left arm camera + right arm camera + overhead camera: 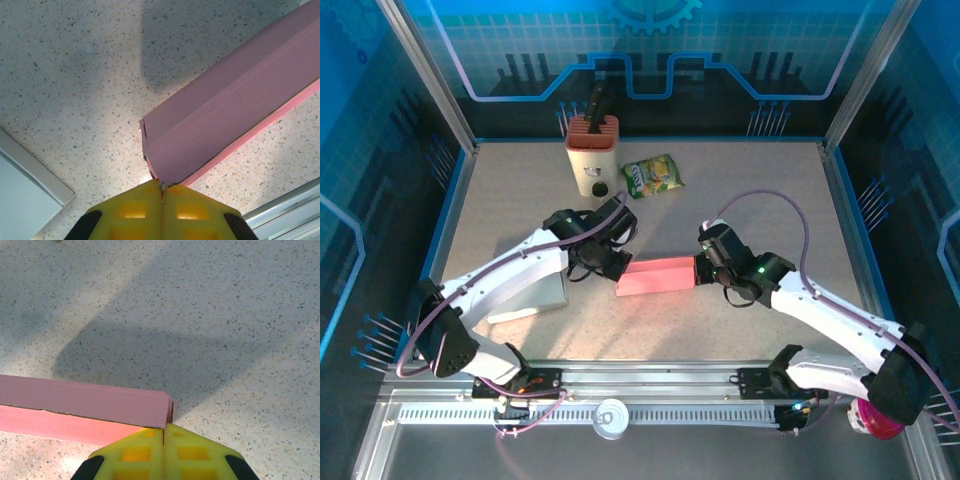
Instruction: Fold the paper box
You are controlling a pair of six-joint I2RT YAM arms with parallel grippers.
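The pink paper box (658,276) is held up above the speckled table as a long part-folded box between both arms. My left gripper (618,268) is at its left end. In the left wrist view the yellow jaws are pressed together, and the gripper (161,184) touches the near corner of the box (235,105), whose end flaps stand slightly apart. My right gripper (703,268) is at the right end. In the right wrist view the gripper (164,427) is shut, its tip against the lower corner of the box (85,400). Thin cardboard is pinched between each pair of jaws.
A beige knife block (592,152) and a green snack bag (653,176) stand at the back. A flat white slab (535,297) lies under the left arm, also visible as the white slab (25,185) in the left wrist view. A tin can (611,417) sits on the front rail.
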